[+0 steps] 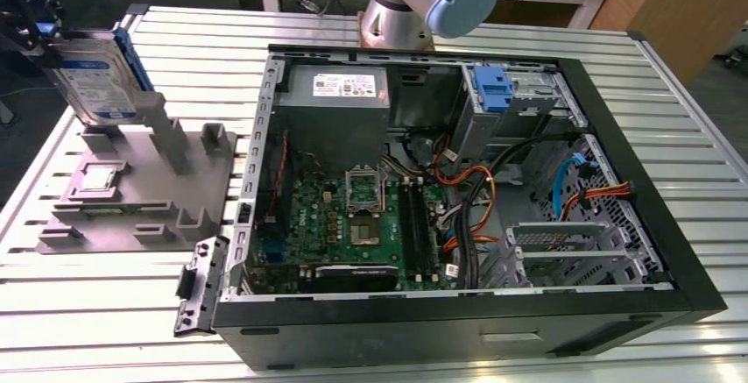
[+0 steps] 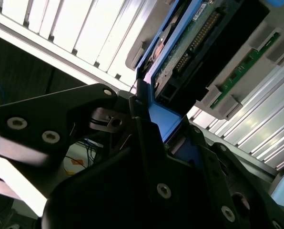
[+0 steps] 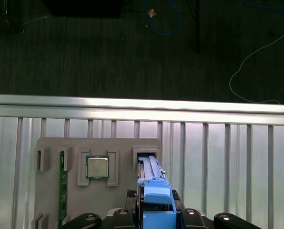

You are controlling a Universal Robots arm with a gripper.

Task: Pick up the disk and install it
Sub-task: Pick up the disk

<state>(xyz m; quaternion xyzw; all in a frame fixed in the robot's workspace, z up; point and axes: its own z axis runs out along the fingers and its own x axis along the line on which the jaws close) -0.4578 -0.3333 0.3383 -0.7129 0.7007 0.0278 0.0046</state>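
Note:
The disk (image 1: 100, 81) is a silver-grey drive with a white and blue label in a blue carrier. It stands upright on edge over the grey holder plate (image 1: 129, 195) at the exterior view's left. My gripper (image 1: 41, 37) is shut on its upper edge. In the second wrist view the black fingers (image 2: 132, 107) clamp the blue carrier (image 2: 163, 119), with the disk's green circuit board (image 2: 189, 43) beyond. In the first wrist view the carrier (image 3: 156, 200) sits between the gripper's jaws, above the holder's slot (image 3: 147, 157). Whether the disk still rests in the slot is unclear.
An open computer case (image 1: 654, 251) lies at the exterior view's right, with a motherboard (image 1: 350, 225), a grey power supply (image 1: 339, 89), a bay holding a blue carrier (image 1: 497, 94) and a metal cage (image 1: 567, 243). The holder also carries a processor chip (image 3: 97, 167) and a memory stick (image 3: 62, 186).

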